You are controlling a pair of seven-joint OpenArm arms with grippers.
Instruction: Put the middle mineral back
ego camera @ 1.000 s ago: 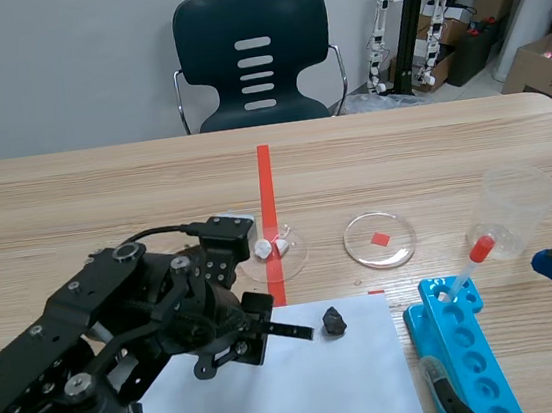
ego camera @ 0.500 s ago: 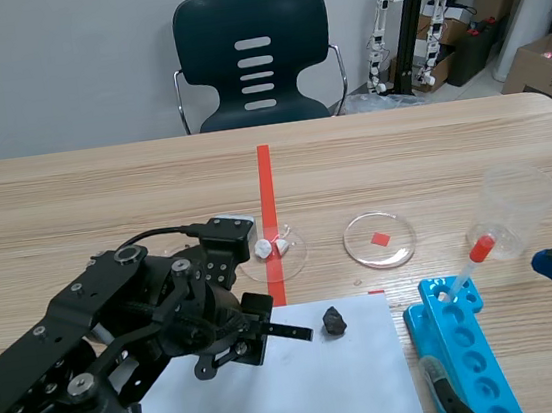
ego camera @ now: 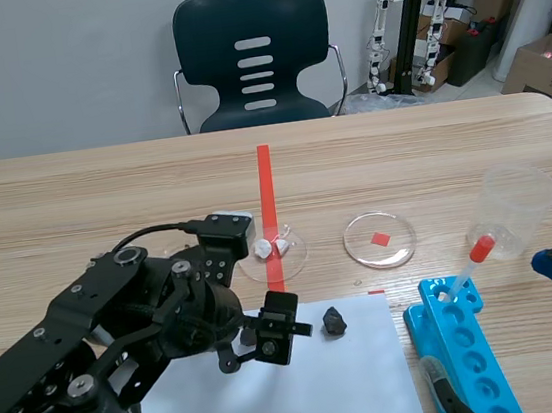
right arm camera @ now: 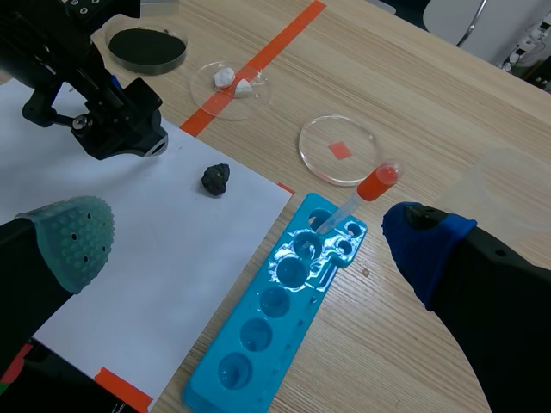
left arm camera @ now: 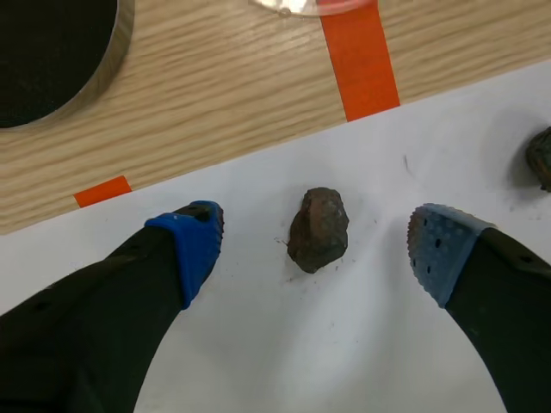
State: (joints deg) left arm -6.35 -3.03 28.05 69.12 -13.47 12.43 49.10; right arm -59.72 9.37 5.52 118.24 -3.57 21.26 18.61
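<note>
Brown and rough, the middle mineral (left arm camera: 318, 230) lies on the white paper sheet (left arm camera: 362, 344), squarely between the blue pads (left arm camera: 191, 245) of my left gripper (ego camera: 283, 329). That claw is released: in the left wrist view both fingers stand wide of the stone and neither touches it. In the scene view the gripper head hides the stone.

Surroundings, taken from the left gripper in the scene view:
- A black mineral (ego camera: 333, 320) sits just beside it at 3 o'clock, on the paper near its far edge.
- A petri dish holding white fragments (ego camera: 279, 249) is at 12 o'clock, on the tape line.
- An empty petri dish (ego camera: 380, 239) is at 2 o'clock.
- A dish of dark material (right arm camera: 145, 47) is at about 11 o'clock.

My right gripper (right arm camera: 248, 245) is released too, with nothing between its fingers. It hangs over the near right of the table by the blue tube rack (ego camera: 464, 345).

Progress, in my judgement: the stone is set back on the paper and let go, and the gripper is still opening. Only opening fully and drawing the hand away remain. I take the white paper to be its place.
</note>
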